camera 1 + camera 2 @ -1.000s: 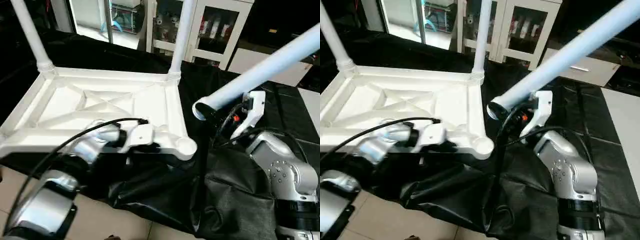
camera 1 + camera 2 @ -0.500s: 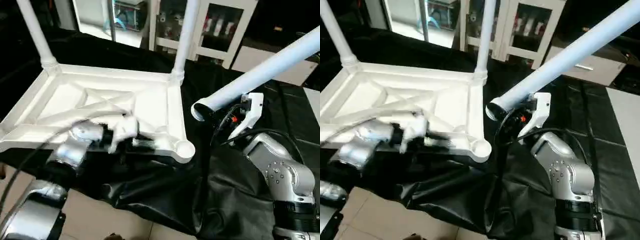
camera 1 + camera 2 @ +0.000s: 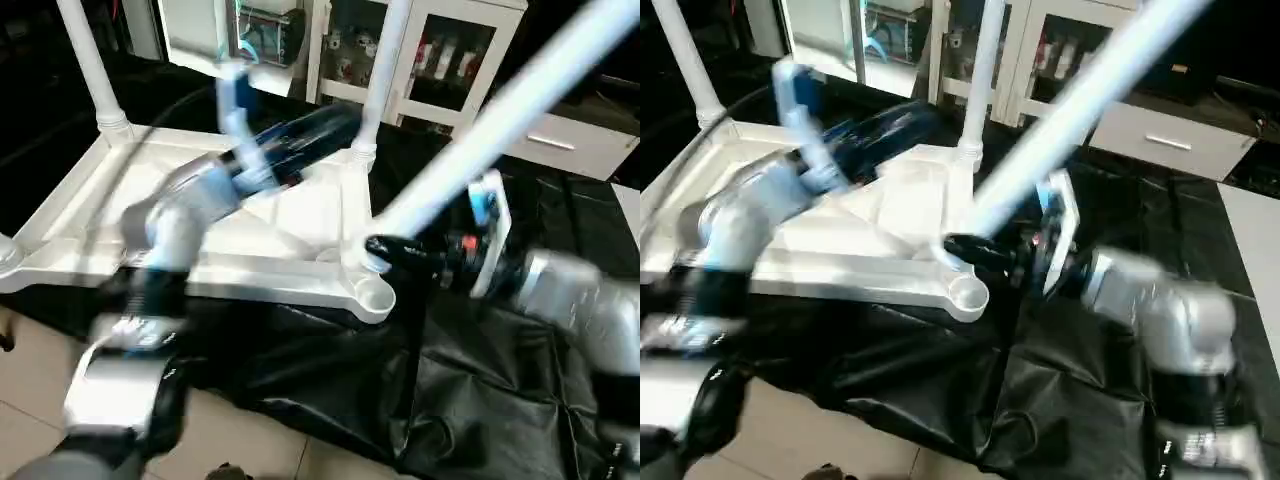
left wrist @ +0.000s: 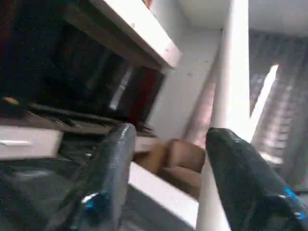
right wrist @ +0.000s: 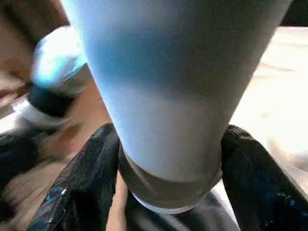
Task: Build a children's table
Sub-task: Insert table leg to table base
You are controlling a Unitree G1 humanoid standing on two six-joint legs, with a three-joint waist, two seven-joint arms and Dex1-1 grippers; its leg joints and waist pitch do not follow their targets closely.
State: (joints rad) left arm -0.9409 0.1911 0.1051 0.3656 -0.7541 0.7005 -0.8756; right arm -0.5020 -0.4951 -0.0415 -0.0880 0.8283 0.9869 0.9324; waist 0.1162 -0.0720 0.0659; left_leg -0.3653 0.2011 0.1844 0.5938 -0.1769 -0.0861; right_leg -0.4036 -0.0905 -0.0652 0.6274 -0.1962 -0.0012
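The children's table's white tabletop (image 3: 60, 225) lies upside down, ribs up, on the black-draped work table. Two white legs stand in its far corner sockets, one at the left (image 3: 90, 65) and one at the right (image 3: 385, 60). My right gripper (image 3: 400, 250) is shut on a third leg (image 3: 500, 120), which slants up to the right. That leg's lower end hangs just above and behind the near right corner socket (image 3: 375, 297). My left gripper (image 3: 320, 125) is raised over the tabletop's far right part. Its fingers (image 4: 110, 178) stand apart, open, with nothing between them.
The black cloth (image 3: 330, 390) hangs in folds over the work table's front edge, above a tiled floor (image 3: 250, 440). White glass-door cabinets (image 3: 440, 50) stand behind the table. A white drawer front (image 3: 580, 150) is at the far right.
My left gripper let go of the tabletop's near rim, opened and swung up over the tabletop. My right gripper brought the leg's lower end over to the near right corner.
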